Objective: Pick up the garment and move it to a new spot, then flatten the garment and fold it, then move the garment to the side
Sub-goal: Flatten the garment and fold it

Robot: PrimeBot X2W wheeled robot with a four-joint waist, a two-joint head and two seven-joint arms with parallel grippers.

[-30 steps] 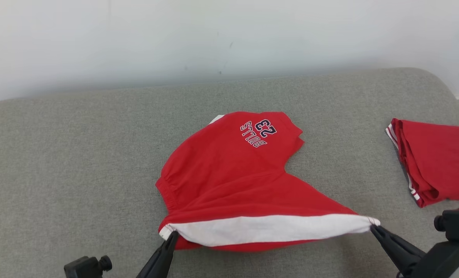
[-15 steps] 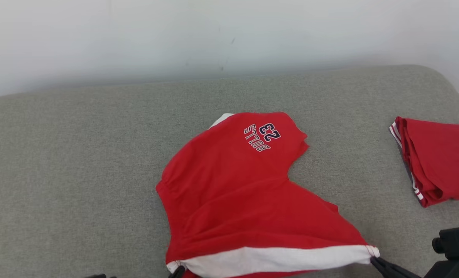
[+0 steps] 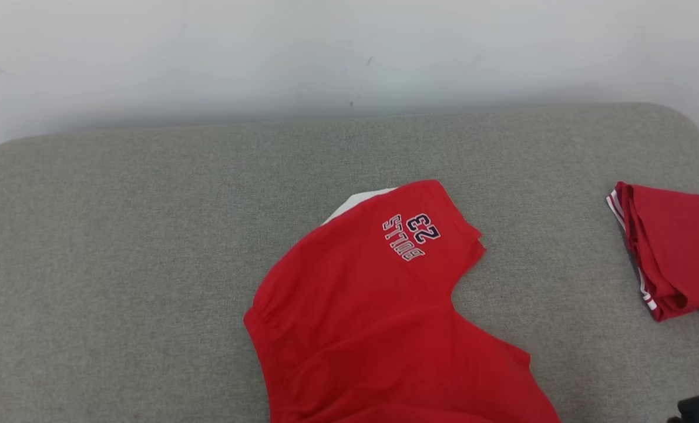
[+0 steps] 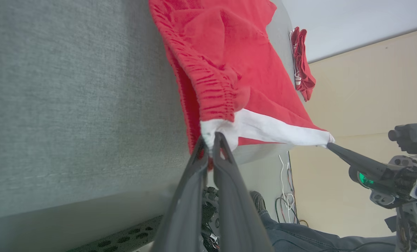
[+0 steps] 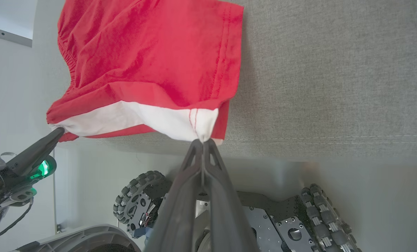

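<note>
The garment [image 3: 373, 317] is a pair of red shorts with a white band and a "BULLS 23" print. It lies on the grey padded surface [image 3: 120, 235], and its near end hangs past the front edge. In the left wrist view my left gripper [image 4: 212, 138] is shut on one white corner of the garment [image 4: 229, 70]. My right gripper [image 5: 202, 141] is shut on the other white corner of the garment [image 5: 152, 63]. The white band is stretched between the two, just off the surface's front edge. Each wrist view also shows the other arm: the right gripper [image 4: 329, 145] and the left gripper [image 5: 59, 132].
A second red garment [image 3: 672, 247] lies folded at the right edge of the surface. A pale wall runs behind. Below the front edge are my wheeled base [image 5: 138, 203], some cables, and a person's leg in jeans [image 4: 299, 234].
Both grippers have pulled the white band toward me and down, out of the bottom of the head view. The garment slid nearer along the surface. The head camera has shifted a little too.
</note>
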